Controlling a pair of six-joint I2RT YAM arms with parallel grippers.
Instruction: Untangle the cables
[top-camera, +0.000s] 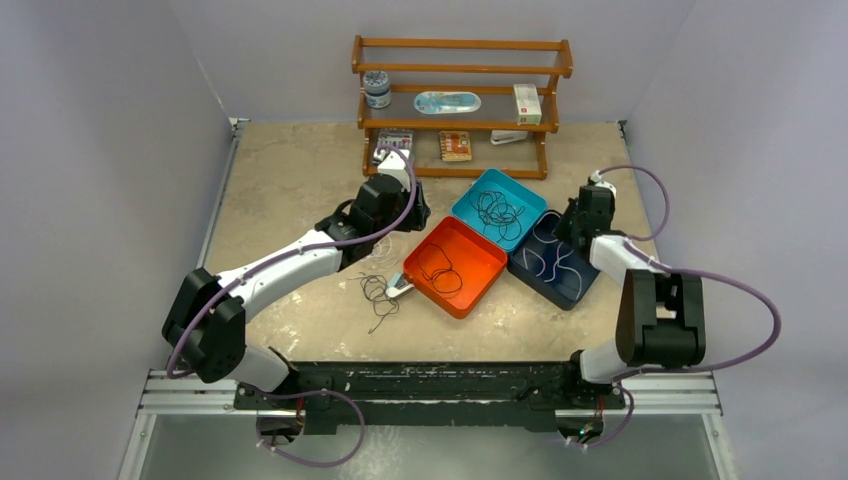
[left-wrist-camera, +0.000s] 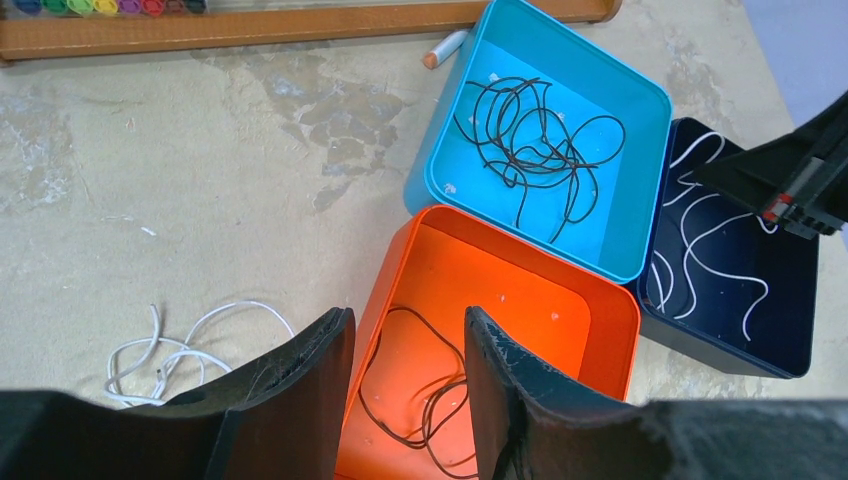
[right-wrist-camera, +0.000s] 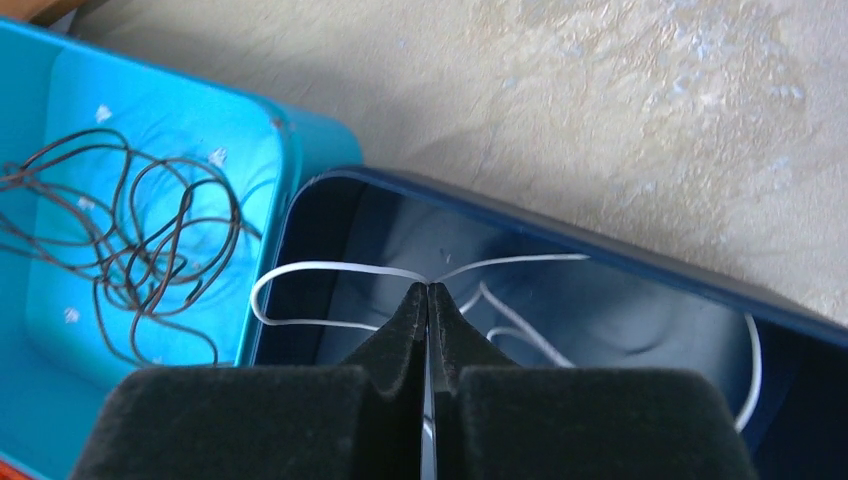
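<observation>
Grasp step: right claw (right-wrist-camera: 428, 290) pinches white cable (right-wrist-camera: 320, 266) in navy bin (right-wrist-camera: 600, 245); left claw (left-wrist-camera: 408, 320) half-open, empty. Next: careful lift.

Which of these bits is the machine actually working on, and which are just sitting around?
In the job: white cable in the navy tray, pinched by the right hand; dark tangle in the blue tray; dark cable in the orange tray; loose cables on the table.

Just lying about: wooden shelf, jar, small box, marker.

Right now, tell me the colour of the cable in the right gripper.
White cable, clearest in the right wrist view.
</observation>
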